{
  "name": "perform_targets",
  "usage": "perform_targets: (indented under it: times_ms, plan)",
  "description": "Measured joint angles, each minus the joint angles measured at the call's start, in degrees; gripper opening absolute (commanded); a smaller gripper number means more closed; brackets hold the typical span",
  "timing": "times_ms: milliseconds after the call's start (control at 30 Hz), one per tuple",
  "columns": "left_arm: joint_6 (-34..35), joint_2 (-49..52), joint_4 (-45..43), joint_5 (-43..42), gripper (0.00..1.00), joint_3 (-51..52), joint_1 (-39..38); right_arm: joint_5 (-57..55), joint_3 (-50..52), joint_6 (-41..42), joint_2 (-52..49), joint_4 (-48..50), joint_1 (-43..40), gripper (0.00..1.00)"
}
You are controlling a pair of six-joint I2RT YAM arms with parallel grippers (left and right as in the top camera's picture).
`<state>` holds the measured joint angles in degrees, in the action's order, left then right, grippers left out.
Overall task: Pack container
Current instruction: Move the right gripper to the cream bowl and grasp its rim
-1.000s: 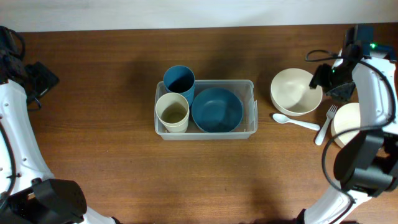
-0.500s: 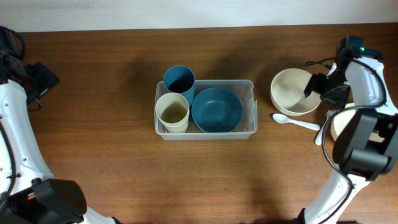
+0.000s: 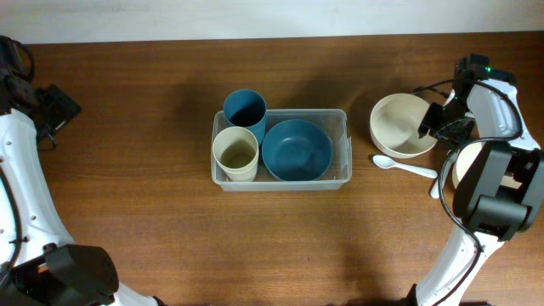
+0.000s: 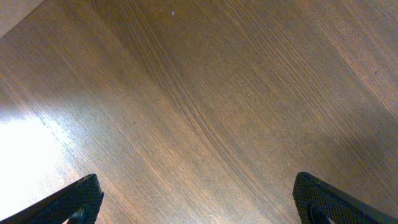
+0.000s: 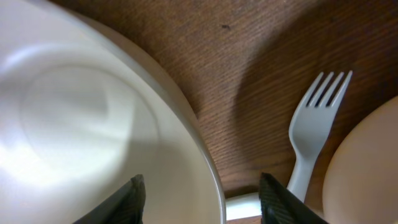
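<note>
- Mid-table: clear container, bare table open to left, near and far.
- Inside: blue bowl filling the right part, cream cup against the left wall.
- At its far-left corner: blue cup; in or out, cannot tell.
- To the right, apart: cream bowl, white spoon and fork just nearer.
- Right gripper half open, straddling that bowl's right rim, gripping nothing.
- Left gripper spread wide over the table, far left, empty.

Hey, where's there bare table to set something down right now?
The table is bare from the container to the left arm, and in front of it toward the arms' bases. The right side is crowded: cream bowl, spoon, fork and right gripper cluster together.
</note>
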<state>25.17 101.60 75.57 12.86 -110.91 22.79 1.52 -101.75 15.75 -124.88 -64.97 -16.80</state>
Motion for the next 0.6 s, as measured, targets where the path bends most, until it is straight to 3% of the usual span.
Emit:
perform_targets:
  times_ms: [300, 600]
  plan:
    - [0.0, 0.0, 0.0, 0.0, 1.0, 0.0, 0.0, 1.16, 3.78, 0.28, -0.55, 3.61, 0.0, 0.43]
    - [0.0, 0.0, 0.0, 0.0, 1.0, 0.0, 0.0, 2.62, 6.38, 0.35, -1.01, 5.29, 0.0, 0.04]
